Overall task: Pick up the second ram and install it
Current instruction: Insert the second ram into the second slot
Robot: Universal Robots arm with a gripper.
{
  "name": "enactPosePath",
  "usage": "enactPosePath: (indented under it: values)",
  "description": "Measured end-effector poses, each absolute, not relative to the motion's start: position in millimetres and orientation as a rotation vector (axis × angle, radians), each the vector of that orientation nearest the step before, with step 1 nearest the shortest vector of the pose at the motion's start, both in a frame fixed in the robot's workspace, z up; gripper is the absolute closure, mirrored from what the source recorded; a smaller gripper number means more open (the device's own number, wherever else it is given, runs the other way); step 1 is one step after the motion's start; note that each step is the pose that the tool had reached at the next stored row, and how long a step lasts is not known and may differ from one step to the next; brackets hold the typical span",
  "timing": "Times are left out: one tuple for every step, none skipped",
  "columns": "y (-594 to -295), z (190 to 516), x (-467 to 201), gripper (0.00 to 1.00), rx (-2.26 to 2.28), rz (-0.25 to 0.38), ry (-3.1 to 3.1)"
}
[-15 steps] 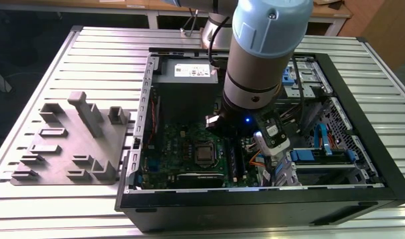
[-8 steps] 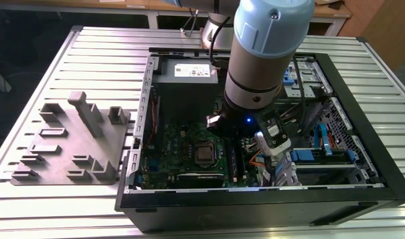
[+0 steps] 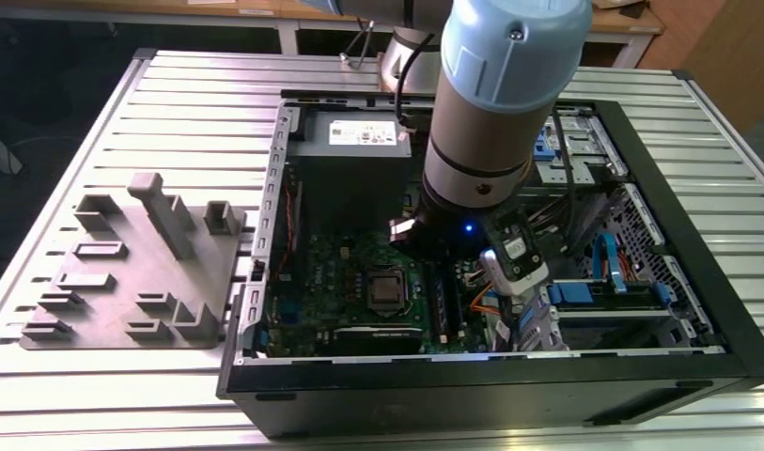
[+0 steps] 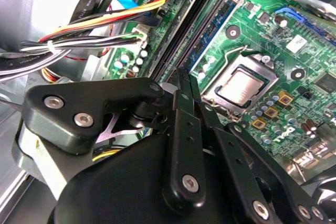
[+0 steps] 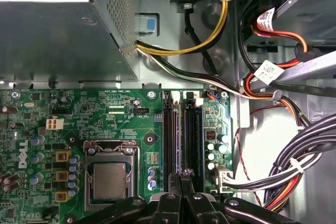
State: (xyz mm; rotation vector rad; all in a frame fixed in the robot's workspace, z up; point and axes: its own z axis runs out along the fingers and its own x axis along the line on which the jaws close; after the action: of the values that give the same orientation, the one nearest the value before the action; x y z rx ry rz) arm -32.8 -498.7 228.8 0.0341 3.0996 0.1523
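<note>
the gripper (image 5: 181, 174) hangs right over the black ram slots (image 5: 181, 135) beside the cpu socket (image 5: 109, 179) on the motherboard (image 4: 294, 40), fingers pinched shut together. no ram is between them, a bluish stick looks seated in a slot, can't tell if it's the second ram. risk imo: pressing down off-line of the slot, jamming an edge or flexing the board

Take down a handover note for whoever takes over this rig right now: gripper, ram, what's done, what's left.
Gripper: shut, nothing visibly held, low over the memory slots inside the open case.
Ram: a bluish stick appears seated in a slot beside the CPU socket; whether it is the second ram is unclear.
Done: apparently pick-up and placing.
Left: full seating unconfirmed.
</note>
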Motion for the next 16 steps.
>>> enactPosePath:
  values:
    - [-498.7,228.7,-32.8,0.92,0.034,0.153,3.1]
    - [-498.8,228.4,-32.6,0.92,0.034,0.153,3.1]
    - [-499.1,228.2,-32.6,0.92,0.034,0.153,3.1]
    - [-499.1,228.2,-32.6,0.92,0.034,0.153,3.1]
    - [-499.1,228.1,-32.6,0.92,0.034,0.153,3.1]
    - [-499.1,227.9,-32.6,0.92,0.034,0.153,3.1]
    - [-499.1,227.6,-32.6,0.92,0.034,0.153,3.099]
    - [-499.1,227.4,-32.6,0.92,0.034,0.153,3.1]
    - [-499.1,227.2,-32.6,0.92,0.034,0.153,3.1]
    - [-499.1,227.1,-32.6,0.92,0.034,0.154,3.099]
    - [-499.1,227.2,-32.6,0.92,0.034,0.154,3.1]
    - [-499.1,227.1,-32.6,0.92,0.034,0.154,3.099]
    - [-499.1,226.4,-32.6,0.92,0.034,0.156,3.099]
    - [-499.1,226.4,-32.6,0.92,0.034,0.156,3.099]
    - [-499.1,226.4,-32.6,0.92,0.034,0.156,3.099]
    - [-499.1,226.4,-32.6,0.92,0.034,0.156,3.099]
